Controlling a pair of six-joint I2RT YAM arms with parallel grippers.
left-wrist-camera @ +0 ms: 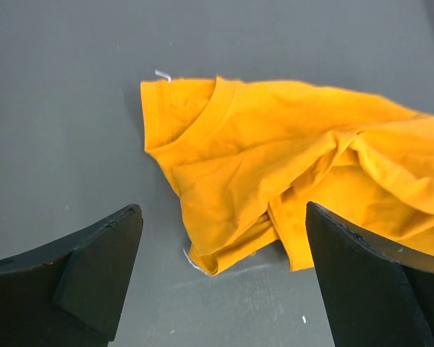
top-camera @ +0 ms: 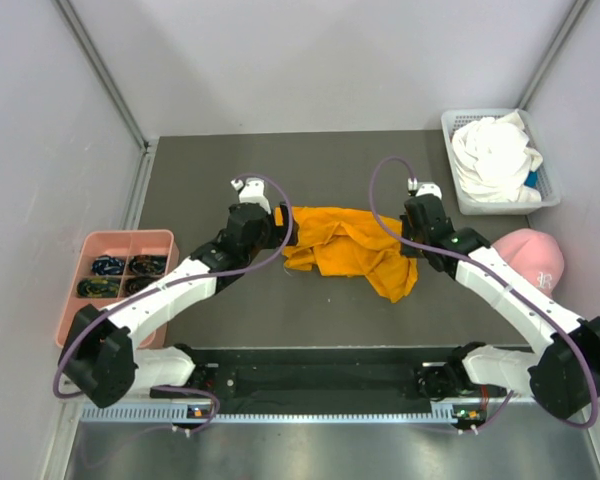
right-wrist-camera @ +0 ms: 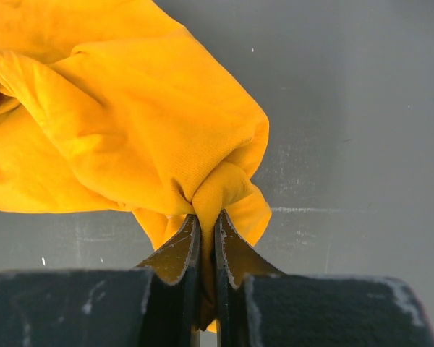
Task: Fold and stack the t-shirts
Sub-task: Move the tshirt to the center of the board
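The orange t-shirt (top-camera: pixel 348 248) lies crumpled in the middle of the dark table; its collar and left edge show in the left wrist view (left-wrist-camera: pixel 275 159). My left gripper (top-camera: pixel 282 228) (left-wrist-camera: pixel 224 231) hangs open just left of the shirt's edge, nothing between its fingers (left-wrist-camera: pixel 94 260). At the shirt's right side my right gripper (top-camera: pixel 416 236) (right-wrist-camera: pixel 208 217) is shut on a bunched fold of the orange t-shirt (right-wrist-camera: pixel 130 108), which is pinched between the two pads. The white t-shirt (top-camera: pixel 494 158) lies bundled in a basket at the back right.
A white basket (top-camera: pixel 459 199) stands at the back right. Next to my right arm lies a pink cap (top-camera: pixel 532 256). At the left edge sits a pink compartment tray (top-camera: pixel 128 240) with small dark items. White walls enclose the table.
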